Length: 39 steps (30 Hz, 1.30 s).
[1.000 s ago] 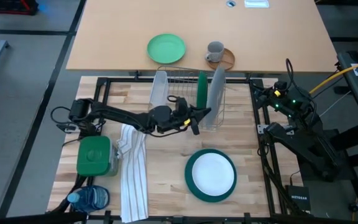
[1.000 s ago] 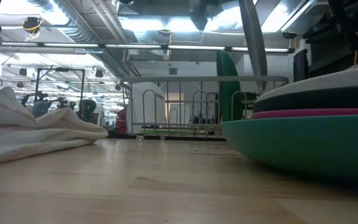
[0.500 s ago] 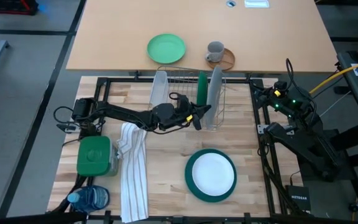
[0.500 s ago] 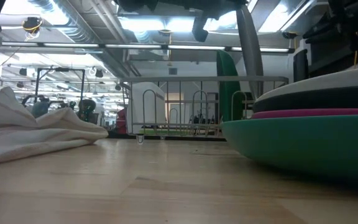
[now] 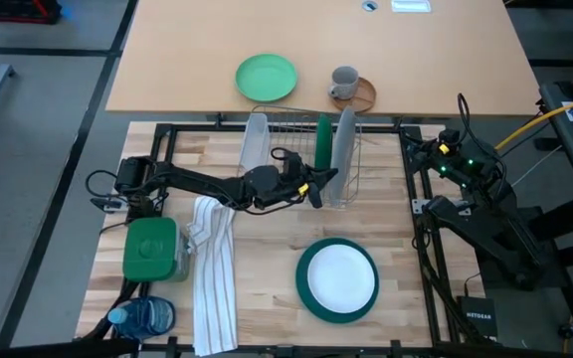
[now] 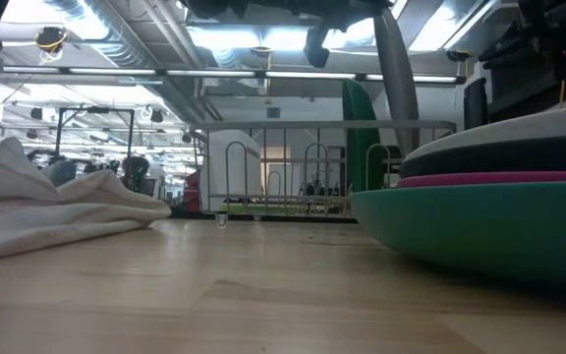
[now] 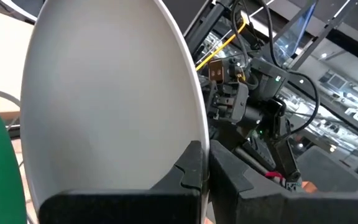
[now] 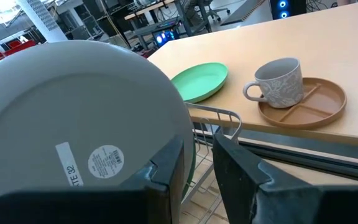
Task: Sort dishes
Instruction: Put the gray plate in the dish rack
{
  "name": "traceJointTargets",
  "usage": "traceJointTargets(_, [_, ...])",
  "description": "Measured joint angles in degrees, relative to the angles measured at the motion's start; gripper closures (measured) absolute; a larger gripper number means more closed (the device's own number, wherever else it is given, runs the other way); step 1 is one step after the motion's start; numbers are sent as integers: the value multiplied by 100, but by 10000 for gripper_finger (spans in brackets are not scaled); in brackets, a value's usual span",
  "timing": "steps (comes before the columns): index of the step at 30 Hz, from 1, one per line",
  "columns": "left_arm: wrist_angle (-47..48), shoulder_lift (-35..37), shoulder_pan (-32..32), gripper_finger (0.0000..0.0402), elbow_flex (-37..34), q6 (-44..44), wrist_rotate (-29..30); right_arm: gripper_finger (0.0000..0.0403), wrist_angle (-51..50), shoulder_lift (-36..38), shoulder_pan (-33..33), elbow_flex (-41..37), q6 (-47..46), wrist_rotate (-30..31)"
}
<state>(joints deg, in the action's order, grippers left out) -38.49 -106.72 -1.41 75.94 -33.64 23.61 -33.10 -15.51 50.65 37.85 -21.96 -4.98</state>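
Since a second ago the left tool (image 5: 314,189) has crept toward the rack (image 5: 301,164) and now sits pinching the rim of the upright light grey plate (image 5: 345,149) in its right-hand slot. Risk: a thin edge grip could let it tilt or knock the dark green plate (image 5: 322,142) alongside; right tool (image 8: 197,163) looks parked at the bench's right edge, fingers slightly apart with nothing between them.
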Motion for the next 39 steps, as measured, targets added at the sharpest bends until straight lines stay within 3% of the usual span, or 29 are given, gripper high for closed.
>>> traceJointTargets(39, [298,-256,183,400,2,-241,103,314,-2,-2,0,0,-2,5])
